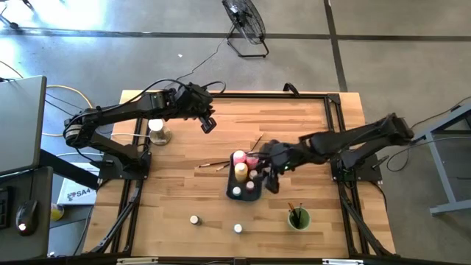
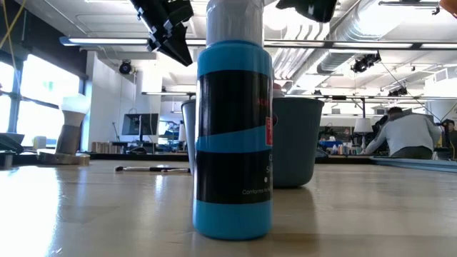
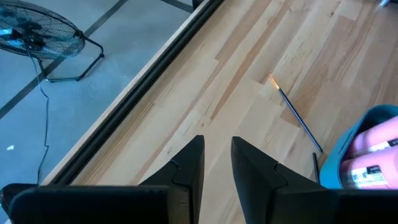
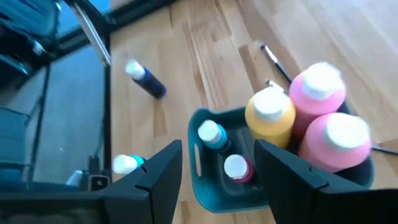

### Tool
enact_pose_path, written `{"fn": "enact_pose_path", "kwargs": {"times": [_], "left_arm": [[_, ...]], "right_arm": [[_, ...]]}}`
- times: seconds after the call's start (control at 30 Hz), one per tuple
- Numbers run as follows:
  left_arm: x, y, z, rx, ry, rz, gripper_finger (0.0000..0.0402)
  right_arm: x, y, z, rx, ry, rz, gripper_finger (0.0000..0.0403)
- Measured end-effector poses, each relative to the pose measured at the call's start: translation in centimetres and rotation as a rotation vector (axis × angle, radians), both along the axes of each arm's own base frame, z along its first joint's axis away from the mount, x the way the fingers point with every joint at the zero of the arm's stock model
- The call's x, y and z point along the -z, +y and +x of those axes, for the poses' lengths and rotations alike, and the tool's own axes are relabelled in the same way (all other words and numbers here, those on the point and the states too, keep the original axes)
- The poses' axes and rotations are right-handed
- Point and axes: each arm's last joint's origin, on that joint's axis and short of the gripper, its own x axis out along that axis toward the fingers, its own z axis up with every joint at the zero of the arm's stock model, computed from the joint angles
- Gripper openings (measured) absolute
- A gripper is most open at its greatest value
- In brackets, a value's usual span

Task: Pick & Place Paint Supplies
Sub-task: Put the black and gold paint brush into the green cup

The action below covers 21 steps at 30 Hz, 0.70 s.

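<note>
From above: the blue-grey tray [image 1: 246, 193] sits near the middle of the worktop [image 1: 176, 199], long axis running toward the near edge. In it stand two pink bottles [image 1: 252, 160] and a yellow bottle [image 1: 241, 171], upright, white caps up, with small jars [image 1: 250, 185]. The right gripper [image 1: 274, 177] hangs over the tray's right rim, jaws apart, holding nothing. Two more jars [image 1: 194, 219] stand loose toward the near edge. A paintbrush [image 1: 213, 163] lies flat just left of the tray. The green cup [image 1: 298, 218] stands toward the near right corner. The left gripper [image 1: 207, 121] hovers toward the far edge.

At table height: a blue jar [image 2: 233, 135] stands upright close to the lens, banded black (small print on it reads "Conforms to"; the rest is illegible).

Left wrist: fingers [image 3: 186, 171] narrowly parted, empty. A brush [image 3: 295, 112] lies diagonally, bristle tip away from the tray.

Right wrist: fingers [image 4: 158, 171] spread wide above the tray; one dark jar [image 4: 144, 78] stands upright.
</note>
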Motion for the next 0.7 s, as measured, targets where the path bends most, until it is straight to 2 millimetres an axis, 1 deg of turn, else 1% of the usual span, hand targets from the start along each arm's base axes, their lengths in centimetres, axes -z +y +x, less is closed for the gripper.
{"fn": "enact_pose_path", "kwargs": {"times": [0.17, 0.27, 0.43, 0.7], "left_arm": [[0.2, -0.2, -0.1, 0.020, 0.019, -0.035, 0.0077], [0.3, -0.2, -0.2, 0.024, 0.026, -0.054, 0.0077], [0.3, -0.2, -0.2, 0.019, 0.017, -0.063, 0.0077], [0.3, -0.2, -0.2, 0.022, 0.014, -0.068, 0.0077]], "right_arm": [[-2.0, -0.6, -1.6, 0.007, -0.066, 0.016, 0.0194], [-2.6, -0.7, -2.2, 0.004, -0.090, 0.018, 0.0194], [-2.7, -0.8, -2.2, -0.027, -0.099, -0.018, 0.0194], [-2.4, -0.7, -2.0, -0.028, -0.089, -0.022, 0.0194]]}}
